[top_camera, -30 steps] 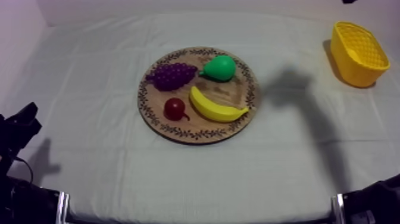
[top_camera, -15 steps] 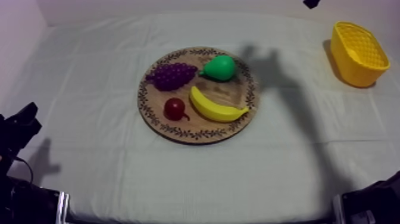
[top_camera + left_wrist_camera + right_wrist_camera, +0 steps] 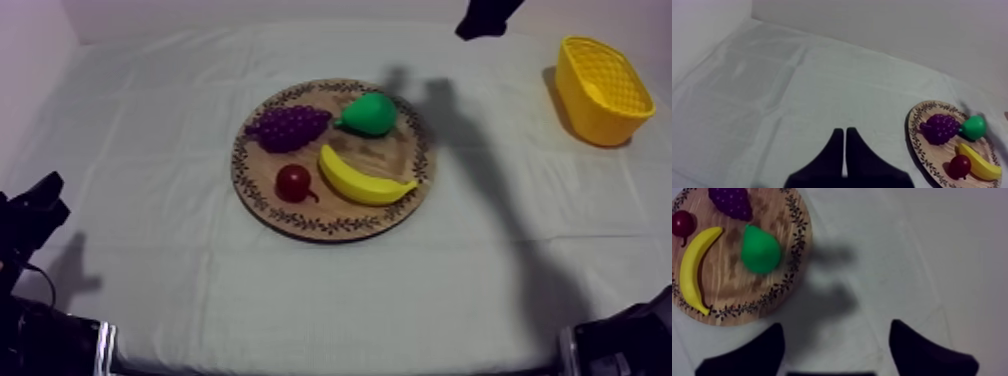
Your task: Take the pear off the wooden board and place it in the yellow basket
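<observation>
Right wrist view: green pear (image 3: 760, 249) on board (image 3: 724, 283); right tool (image 3: 837, 325) gaping, empty; left tool (image 3: 844, 131) closed.

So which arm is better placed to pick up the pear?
Right: the right gripper hovers open beside the wooden board near the pear, on the yellow basket's side. The left gripper rests shut, farther off.

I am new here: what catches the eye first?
The round wooden board at the middle of the table draws the eye, holding a green pear, a bunch of grapes, a banana and a small red fruit. A yellow basket stands at the far right. The right gripper hangs open above the table beside the board.
</observation>
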`<state>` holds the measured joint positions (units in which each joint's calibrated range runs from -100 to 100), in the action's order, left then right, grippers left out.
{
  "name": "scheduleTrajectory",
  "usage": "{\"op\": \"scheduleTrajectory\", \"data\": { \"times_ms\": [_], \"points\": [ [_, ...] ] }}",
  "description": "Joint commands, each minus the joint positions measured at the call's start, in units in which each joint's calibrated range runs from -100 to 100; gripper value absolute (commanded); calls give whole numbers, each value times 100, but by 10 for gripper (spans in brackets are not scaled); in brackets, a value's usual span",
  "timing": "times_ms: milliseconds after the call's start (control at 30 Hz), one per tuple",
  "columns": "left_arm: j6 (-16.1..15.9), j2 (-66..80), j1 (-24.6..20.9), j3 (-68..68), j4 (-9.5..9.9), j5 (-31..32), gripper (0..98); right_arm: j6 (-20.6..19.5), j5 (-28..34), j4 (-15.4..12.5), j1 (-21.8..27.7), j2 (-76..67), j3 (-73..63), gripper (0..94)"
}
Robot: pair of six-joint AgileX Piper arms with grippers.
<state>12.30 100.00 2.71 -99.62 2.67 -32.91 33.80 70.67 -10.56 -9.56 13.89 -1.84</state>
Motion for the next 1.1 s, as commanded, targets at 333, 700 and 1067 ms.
{"op": "scheduleTrajectory", "data": {
  "times_ms": [333,700,1067],
  "points": [
    [-2,0,1,-5,-1,1,1,-39,104,251,-423,749,-374,900],
    [-2,0,1,-5,-1,1,1,24,161,197,-702,1343,-429,923],
    [-2,0,1,-5,-1,1,1,-29,160,205,-864,2034,-880,924]
  ]
}}
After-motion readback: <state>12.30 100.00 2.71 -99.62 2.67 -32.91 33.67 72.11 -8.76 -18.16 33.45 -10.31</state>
